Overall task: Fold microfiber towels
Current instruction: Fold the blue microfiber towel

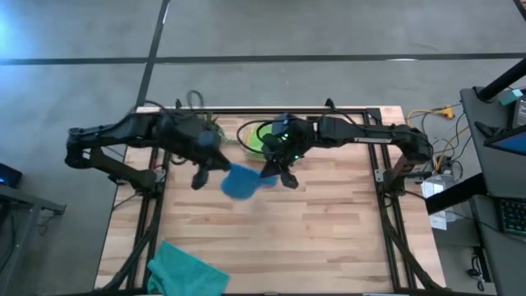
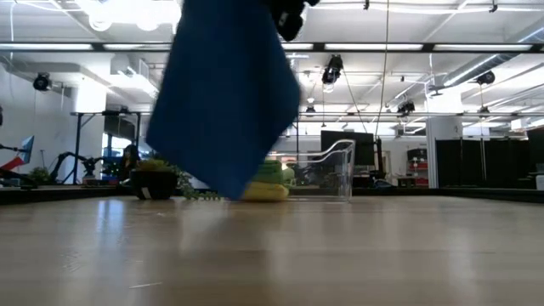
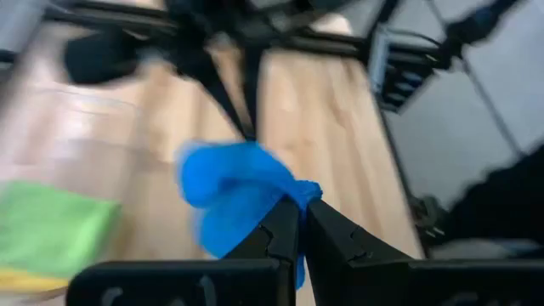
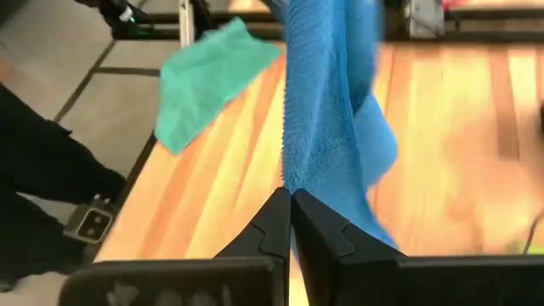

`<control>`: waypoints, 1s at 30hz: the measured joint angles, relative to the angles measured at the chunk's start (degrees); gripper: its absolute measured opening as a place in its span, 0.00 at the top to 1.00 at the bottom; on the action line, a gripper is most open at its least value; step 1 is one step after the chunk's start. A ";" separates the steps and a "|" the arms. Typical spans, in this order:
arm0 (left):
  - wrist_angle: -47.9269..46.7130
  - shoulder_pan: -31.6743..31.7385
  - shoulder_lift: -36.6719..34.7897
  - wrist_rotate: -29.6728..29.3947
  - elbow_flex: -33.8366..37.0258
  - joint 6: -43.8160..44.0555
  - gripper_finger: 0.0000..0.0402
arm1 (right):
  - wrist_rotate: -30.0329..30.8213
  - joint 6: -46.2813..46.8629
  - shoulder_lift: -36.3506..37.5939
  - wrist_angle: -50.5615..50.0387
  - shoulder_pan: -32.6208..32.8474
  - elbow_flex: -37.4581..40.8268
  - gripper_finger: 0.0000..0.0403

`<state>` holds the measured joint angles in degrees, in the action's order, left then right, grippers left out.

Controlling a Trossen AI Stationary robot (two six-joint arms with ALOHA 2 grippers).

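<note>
We see a bright blue towel (image 1: 240, 181), plain, no pattern. Teal towel (image 1: 187, 270) also plain. Lime green towel (image 3: 53, 228) sits on a yellow one (image 2: 265, 193). Table (image 1: 329, 222) is light wood w/ plank stripes. Arms & grippers dark/black.

Robotics lab, open industrial hall, ceiling strip lights (image 2: 476, 48), monitors (image 2: 347, 146), concrete floor (image 1: 329, 29)
</note>
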<state>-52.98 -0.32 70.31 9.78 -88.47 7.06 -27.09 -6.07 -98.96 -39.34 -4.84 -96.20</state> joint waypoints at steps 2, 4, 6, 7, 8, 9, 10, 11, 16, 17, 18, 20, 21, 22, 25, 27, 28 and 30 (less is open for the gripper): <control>0.20 -0.02 2.75 3.92 0.00 0.05 1.00 | 0.29 2.09 0.85 -2.80 0.04 0.00 0.98; -0.29 -0.02 5.61 7.01 0.02 0.02 1.00 | 0.54 3.85 2.01 -6.19 0.10 0.00 0.98; -0.40 -0.01 8.07 7.78 0.17 -0.15 1.00 | 3.34 4.97 2.98 -10.39 0.78 0.00 0.98; -0.41 0.08 9.20 7.76 0.33 -0.81 1.00 | 5.62 5.19 3.29 -12.44 1.23 0.00 0.98; -0.46 0.35 10.24 7.76 0.54 -1.82 1.00 | 8.17 5.23 3.39 -14.32 1.66 0.01 0.98; -0.48 0.70 11.30 7.67 0.73 -3.15 1.00 | 10.49 5.22 3.41 -15.84 1.96 0.08 0.98; -0.63 1.14 12.39 7.24 0.79 -4.57 1.00 | 12.58 5.17 3.41 -17.32 2.10 0.19 0.98; -0.66 1.68 13.51 6.37 0.81 -6.13 1.00 | 14.44 5.12 3.42 -18.45 2.10 0.45 0.98; -0.62 5.97 17.53 3.04 0.81 -11.61 1.00 | 22.62 5.15 3.63 -18.90 1.38 2.33 0.98; -0.63 6.87 17.93 2.94 0.81 -12.05 1.00 | 23.92 5.57 3.66 -18.87 1.34 2.57 0.98; -0.64 7.73 18.13 2.85 0.81 -12.16 1.00 | 25.15 6.18 3.81 -18.83 1.36 2.84 0.98; -0.98 8.84 18.15 2.65 0.81 -12.17 1.00 | 27.00 7.84 4.28 -18.81 1.54 3.42 0.98; -1.33 9.08 17.99 2.60 0.81 -12.21 1.00 | 27.29 8.98 4.60 -18.63 1.93 3.87 0.98; -1.78 9.09 17.91 2.16 0.81 -12.26 1.00 | 27.39 10.00 4.85 -18.65 2.41 4.42 0.98; -2.06 8.48 17.75 1.85 1.33 -12.27 1.00 | 29.02 12.82 5.07 -18.40 4.89 6.66 0.98; -1.21 7.27 17.68 2.88 3.03 -12.01 1.00 | 29.64 14.63 5.07 -17.06 6.93 9.13 0.98; -0.33 6.40 17.68 3.78 4.39 -11.97 1.00 | 29.70 15.98 5.07 -15.60 8.04 10.58 0.98; 2.03 4.42 17.68 5.74 8.40 -11.04 1.00 | 29.72 18.83 5.11 -11.60 10.15 14.12 0.98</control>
<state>-50.96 4.10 87.99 15.53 -80.07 -3.99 2.63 12.76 -93.84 -50.94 5.31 -82.09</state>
